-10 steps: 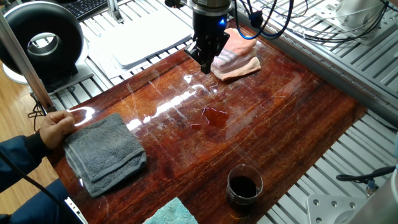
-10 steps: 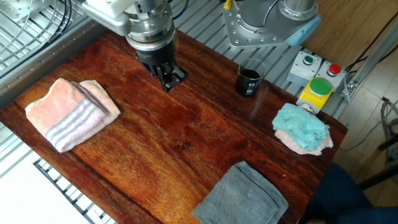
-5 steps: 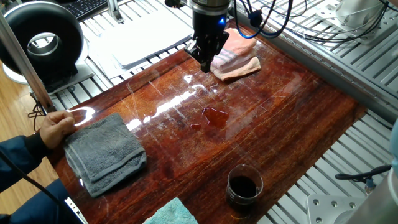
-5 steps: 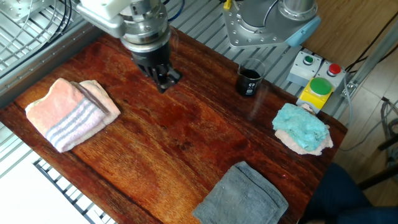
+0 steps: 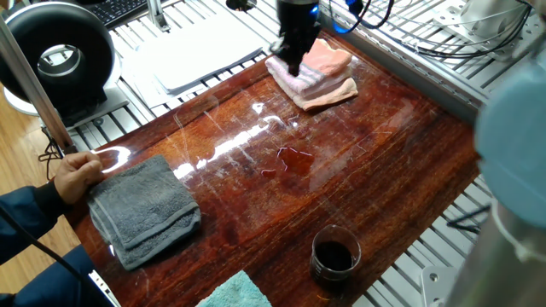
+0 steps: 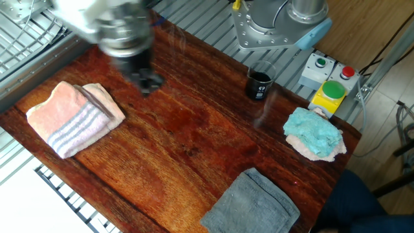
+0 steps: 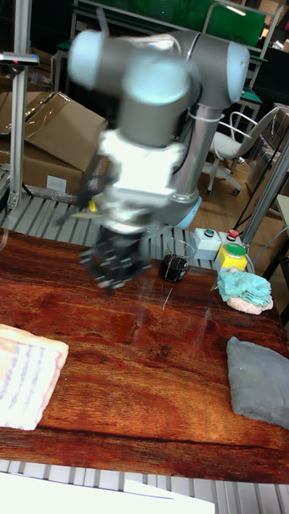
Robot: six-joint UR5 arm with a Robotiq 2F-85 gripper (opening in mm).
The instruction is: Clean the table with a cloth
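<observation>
The pale pink striped cloth (image 5: 322, 78) lies folded at the far end of the glossy reddish-brown table (image 5: 384, 170). My gripper (image 5: 294, 65) hangs high above bare table beside the cloth, its fingers drawn together to a narrow tip with nothing in them. In the other fixed view the gripper (image 6: 146, 81) is motion-blurred, just right of the cloth (image 6: 74, 120) and above the table (image 6: 194, 149). The tall fixed view shows the blurred gripper (image 7: 112, 275) above the wood, up and right of the cloth (image 7: 24, 373). A small dark spill (image 5: 294, 159) sits mid-table.
A grey towel (image 5: 145, 209) lies at the near left, a person's hand (image 5: 77, 175) resting beside it. A glass of dark liquid (image 5: 334, 253) stands near the front edge, a teal cloth (image 5: 235, 294) at the bottom. A white board (image 5: 200, 51) lies beyond the table.
My gripper has shifted a little toward the pink cloth and now hangs beside it. Cloth, towels and glass have not moved.
</observation>
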